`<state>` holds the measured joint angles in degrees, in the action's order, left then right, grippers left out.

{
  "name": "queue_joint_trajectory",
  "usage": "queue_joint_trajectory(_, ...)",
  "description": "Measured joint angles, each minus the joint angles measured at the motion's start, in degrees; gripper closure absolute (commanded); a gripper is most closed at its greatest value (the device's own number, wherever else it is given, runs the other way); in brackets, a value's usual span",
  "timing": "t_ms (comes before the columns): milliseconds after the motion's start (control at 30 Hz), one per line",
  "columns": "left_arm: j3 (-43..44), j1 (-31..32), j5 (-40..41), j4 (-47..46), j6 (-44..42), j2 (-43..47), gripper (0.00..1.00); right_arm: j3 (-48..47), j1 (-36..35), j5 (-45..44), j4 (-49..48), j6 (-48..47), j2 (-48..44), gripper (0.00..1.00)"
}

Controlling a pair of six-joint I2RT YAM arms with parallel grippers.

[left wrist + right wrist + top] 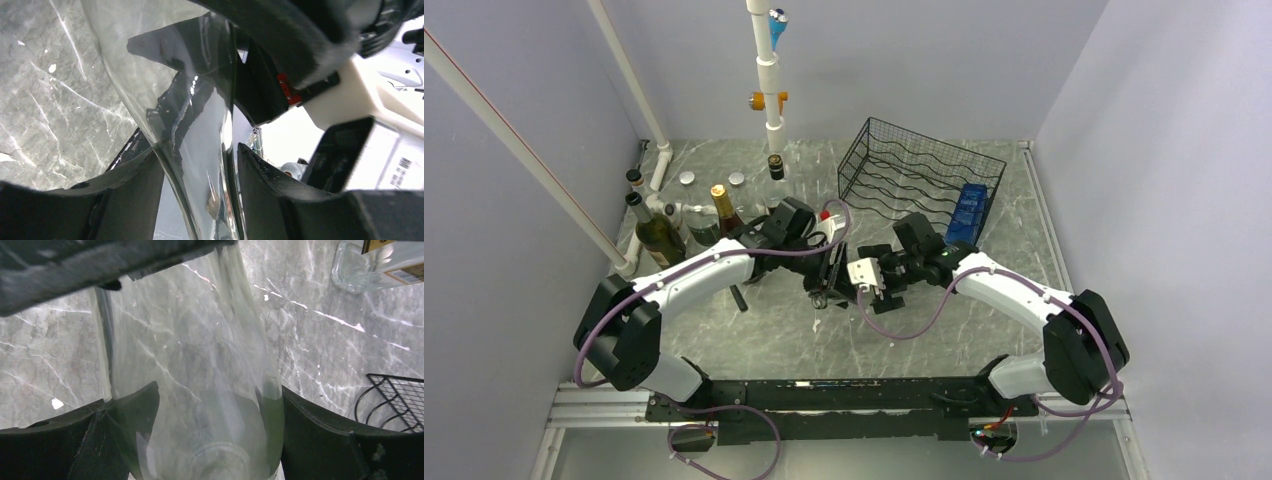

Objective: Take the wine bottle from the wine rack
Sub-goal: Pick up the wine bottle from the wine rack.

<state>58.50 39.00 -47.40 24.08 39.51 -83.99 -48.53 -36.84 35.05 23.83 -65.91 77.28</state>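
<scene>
A clear glass wine bottle [836, 270] hangs over the middle of the table between both grippers, off the black wire wine rack [924, 185]. My right gripper [220, 440] is shut on its wide lower body [200, 390], one finger pressed on each side. My left gripper [197, 200] has the bottle's narrow neck [200, 165] between its fingers. The left finger lies against the glass and the right finger sits very close, so I cannot tell whether it still presses. In the top view the left gripper [822, 283] and right gripper [852, 282] nearly meet.
A blue box [969, 210] lies in the rack's right end, and a rack corner [395, 400] shows beside my right gripper. Several bottles [659, 235] stand at the left by the white pipe frame [769, 80]. A clear labelled bottle [380, 265] stands on the marble.
</scene>
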Motion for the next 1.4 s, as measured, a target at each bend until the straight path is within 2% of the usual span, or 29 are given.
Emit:
queue_joint_trajectory(267,-0.20,-1.29,-1.42,-3.28,-0.26,0.17,0.28,0.72,0.63,2.51,0.09,1.90,0.57,0.98)
queue_joint_trajectory(500,-0.70,-3.72,-0.44,-5.07,-1.46,2.97,0.02,1.16,1.36,6.47,0.55,1.81,0.63,0.99)
queue_joint_trajectory(533,-1.09,-4.09,-0.17,-5.22,-1.57,3.74,0.01,1.16,1.51,7.30,0.57,1.81,0.63,0.99)
queue_joint_trajectory(1033,-2.05,-5.09,1.73,-9.55,-2.89,17.38,0.00,1.38,5.40,11.69,2.49,3.23,0.63,0.99)
queue_joint_trajectory(1267,-2.08,-5.27,8.35,-9.75,-4.44,22.51,0.00,1.38,7.48,15.13,2.84,4.72,0.63,0.99)
queue_joint_trajectory(1400,-4.74,-5.35,13.86,-13.84,-4.33,28.50,0.01,1.38,9.25,17.46,2.82,6.38,0.63,0.99)
